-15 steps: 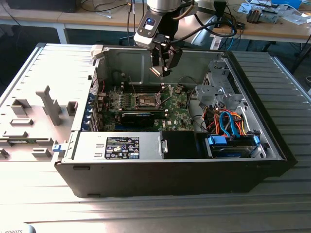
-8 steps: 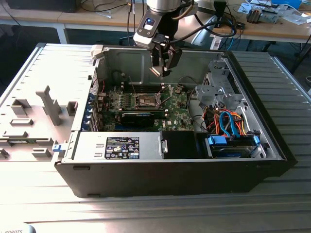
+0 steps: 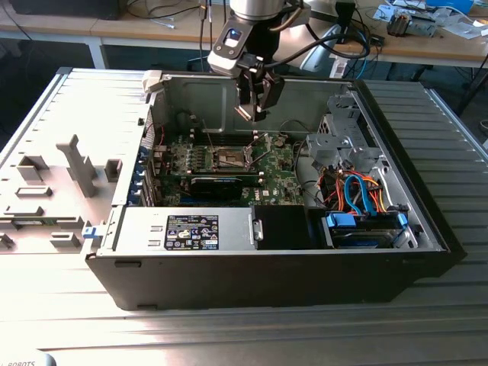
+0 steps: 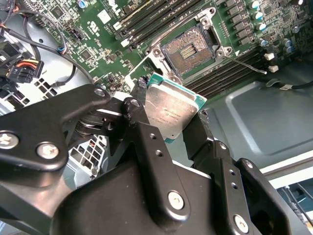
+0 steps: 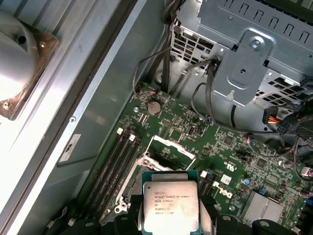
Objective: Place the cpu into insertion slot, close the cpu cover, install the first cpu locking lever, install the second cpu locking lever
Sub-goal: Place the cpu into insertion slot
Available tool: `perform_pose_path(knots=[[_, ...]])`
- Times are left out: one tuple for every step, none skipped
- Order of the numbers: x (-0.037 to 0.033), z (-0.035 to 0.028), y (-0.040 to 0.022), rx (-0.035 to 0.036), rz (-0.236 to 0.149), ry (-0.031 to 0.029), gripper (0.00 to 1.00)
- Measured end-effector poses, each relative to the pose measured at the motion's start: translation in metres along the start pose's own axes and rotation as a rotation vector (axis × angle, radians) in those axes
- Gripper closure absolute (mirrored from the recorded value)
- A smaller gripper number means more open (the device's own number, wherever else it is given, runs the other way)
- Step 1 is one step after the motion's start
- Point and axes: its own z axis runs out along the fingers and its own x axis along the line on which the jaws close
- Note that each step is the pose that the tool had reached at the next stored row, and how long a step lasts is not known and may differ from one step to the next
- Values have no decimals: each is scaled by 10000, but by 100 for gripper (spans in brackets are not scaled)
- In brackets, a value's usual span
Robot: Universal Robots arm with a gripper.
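Observation:
My gripper point(image 3: 255, 113) hangs inside the open computer case, above the green motherboard point(image 3: 274, 164). It is shut on the cpu point(image 4: 171, 108), a flat square chip with a dull silver top, held by two opposite edges between black fingers point(image 4: 141, 88). The first wrist view shows the cpu point(image 5: 170, 204) in the gripper point(image 5: 171, 218) above the board. The insertion slot point(image 4: 188, 49) lies open and bare just beyond the chip, seen from outside as a dark square point(image 3: 231, 158). The cpu cover point(image 5: 168, 147) stands flipped up at the slot's edge. Thin wire locking levers point(image 4: 244, 63) stick out beside the slot.
Long black memory slots point(image 4: 151, 19) flank the socket. A black card point(image 3: 217, 185) lies in front of it. A metal drive cage point(image 3: 343, 133) with coloured cables point(image 3: 358, 194) fills the exterior view's right. The case walls point(image 3: 198, 95) ring the board. A grey fixture tray point(image 3: 53, 191) sits outside.

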Motion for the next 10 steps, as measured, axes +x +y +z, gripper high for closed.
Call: perform_pose_path(knots=[[0,1,0,2,32,-4,46],[0,4,-1,2,92,-11,46],[0,6,-1,3,134,-16,46],[1,8,-1,5,169,-23,46],[1,9,-1,6,196,-27,46],[1,11,-1,8,231,-33,46],[0,11,-2,9,252,-37,46],[0,13,-2,11,285,-43,46],[0,13,-2,12,305,-46,46],[1,14,-2,12,327,-49,46]])
